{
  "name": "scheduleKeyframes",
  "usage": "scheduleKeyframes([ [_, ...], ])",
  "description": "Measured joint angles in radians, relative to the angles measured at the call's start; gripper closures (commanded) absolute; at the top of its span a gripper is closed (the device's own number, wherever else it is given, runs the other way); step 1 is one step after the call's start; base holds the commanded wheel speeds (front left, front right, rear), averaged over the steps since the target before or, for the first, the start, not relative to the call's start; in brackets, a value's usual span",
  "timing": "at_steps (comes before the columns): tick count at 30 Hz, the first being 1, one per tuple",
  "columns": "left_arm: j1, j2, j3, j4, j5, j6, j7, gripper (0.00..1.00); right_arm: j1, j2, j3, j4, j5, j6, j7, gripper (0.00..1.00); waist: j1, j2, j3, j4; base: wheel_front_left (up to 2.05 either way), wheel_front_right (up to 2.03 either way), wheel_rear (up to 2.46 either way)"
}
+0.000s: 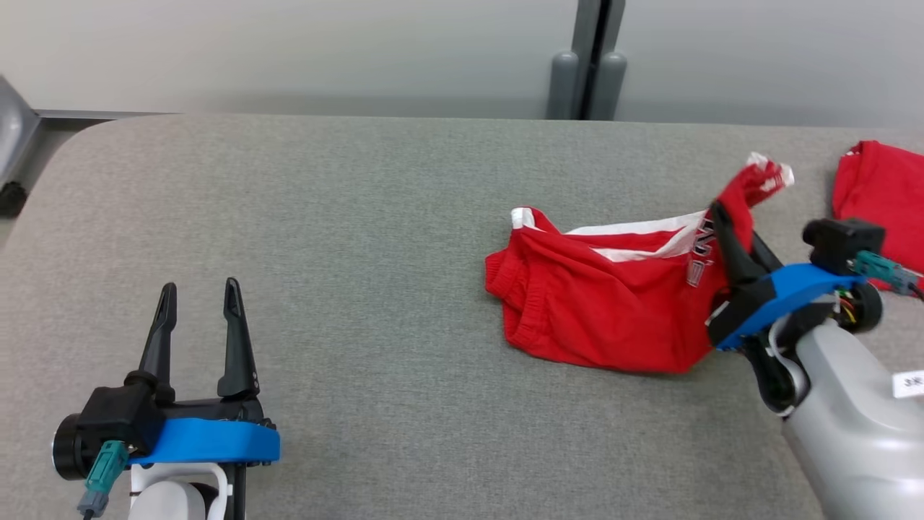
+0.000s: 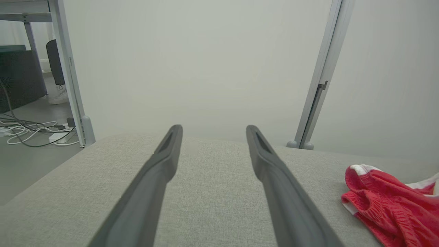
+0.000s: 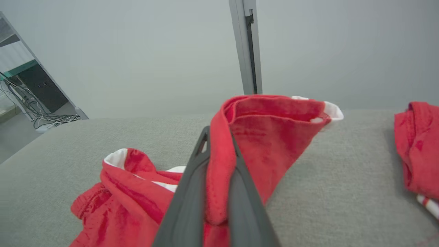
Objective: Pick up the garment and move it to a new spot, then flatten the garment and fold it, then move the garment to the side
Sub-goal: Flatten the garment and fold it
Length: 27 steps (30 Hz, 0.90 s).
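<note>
The garment [image 1: 599, 296] is red with white trim and grey lettering, lying crumpled on the grey table [image 1: 346, 238] right of centre. My right gripper [image 1: 722, 217] is shut on its right-hand edge, lifting a fold of cloth off the surface. The right wrist view shows the red garment [image 3: 271, 137] pinched between both fingers and draped over them. Over at the lower left, my left gripper [image 1: 200, 300] is open and holds nothing, well clear of the cloth. In the left wrist view the left gripper [image 2: 212, 132] points across bare table, with the garment [image 2: 391, 206] at the lower right.
A second red piece of clothing [image 1: 881, 195] lies at the table's right edge, also in the right wrist view as red clothing [image 3: 416, 147]. A grey post [image 1: 588, 65] stands behind the table. Cables [image 2: 31, 132] lie on the floor past the left edge.
</note>
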<state>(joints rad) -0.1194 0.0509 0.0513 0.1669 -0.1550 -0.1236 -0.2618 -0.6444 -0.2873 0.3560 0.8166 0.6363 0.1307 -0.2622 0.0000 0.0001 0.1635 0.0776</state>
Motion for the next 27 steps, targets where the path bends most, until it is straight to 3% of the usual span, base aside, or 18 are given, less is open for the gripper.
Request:
scheduleKeyframes([
  [17,0.016,0.0,-0.026,0.005,-0.022,0.01,0.0,0.0,-0.031,0.116,0.22,-0.03,-0.018,0.0,0.014,1.0,0.0,0.0,-0.012,0.089,0.0,0.0,0.0],
  [27,0.021,0.0,-0.029,0.0,-0.03,0.017,0.0,0.0,0.045,0.124,0.349,-0.045,0.002,0.0,0.006,1.0,-0.0001,0.0,-0.001,0.085,0.0,0.0,0.0],
])
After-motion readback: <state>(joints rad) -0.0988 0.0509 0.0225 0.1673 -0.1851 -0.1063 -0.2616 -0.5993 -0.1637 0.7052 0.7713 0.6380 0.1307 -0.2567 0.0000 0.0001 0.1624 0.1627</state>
